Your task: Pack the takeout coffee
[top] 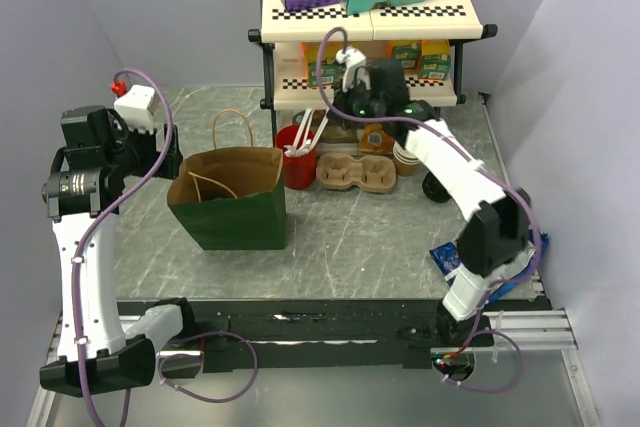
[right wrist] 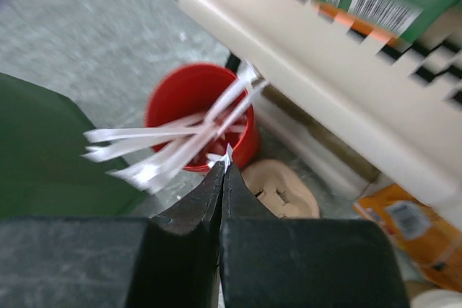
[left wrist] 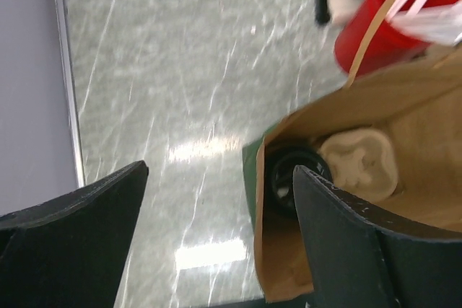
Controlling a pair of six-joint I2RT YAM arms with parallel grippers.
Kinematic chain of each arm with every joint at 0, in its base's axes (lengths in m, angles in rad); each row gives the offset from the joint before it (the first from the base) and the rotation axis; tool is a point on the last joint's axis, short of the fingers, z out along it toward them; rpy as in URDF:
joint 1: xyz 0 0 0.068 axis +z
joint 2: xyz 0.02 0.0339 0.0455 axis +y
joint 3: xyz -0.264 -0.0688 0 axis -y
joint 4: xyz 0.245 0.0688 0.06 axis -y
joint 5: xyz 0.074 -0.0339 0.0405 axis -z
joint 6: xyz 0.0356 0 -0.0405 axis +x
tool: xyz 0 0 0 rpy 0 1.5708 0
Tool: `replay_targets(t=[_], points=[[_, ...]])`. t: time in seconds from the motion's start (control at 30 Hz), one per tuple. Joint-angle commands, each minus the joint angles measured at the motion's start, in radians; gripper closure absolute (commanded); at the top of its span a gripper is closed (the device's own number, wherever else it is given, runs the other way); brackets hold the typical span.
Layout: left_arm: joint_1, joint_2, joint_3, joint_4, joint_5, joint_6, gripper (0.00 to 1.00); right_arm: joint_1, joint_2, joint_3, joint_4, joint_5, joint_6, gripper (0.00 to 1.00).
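1. Brown paper bag (top: 228,212) stands open on the tabletop (left wrist: 180,70). The takeout coffee (left wrist: 289,178) is inside it, black lid showing, beside a pale pulp carrier (left wrist: 361,160).
2. Red cup (right wrist: 173,99) holds white stirrers (right wrist: 166,142).
3. Left claw (left wrist: 220,172) is spread wide and empty at the bag's mouth.
4. Right claw (right wrist: 224,167) is pressed tight, pinching the tip of one of the white stirrers.

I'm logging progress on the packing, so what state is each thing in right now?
paper bag: upright, mouth open
takeout coffee: inside the bag, black lid on
red cup: upright, holding stirrers
left gripper: open, empty
right gripper: shut on a stirrer by the red cup
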Motion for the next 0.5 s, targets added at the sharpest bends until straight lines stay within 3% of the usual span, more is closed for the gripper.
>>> replay_targets(t=[0.0,0.47], points=[[0.004,-0.024,0.004,0.151,0.069,-0.052,0.12,-0.009,-0.167,-0.007,0.033,-0.039,-0.024,1.0],[0.012,-0.039,-0.073,0.316,0.041,-0.133,0.1,0.016,-0.363,0.245,-0.174,-0.168,-0.031,1.0]])
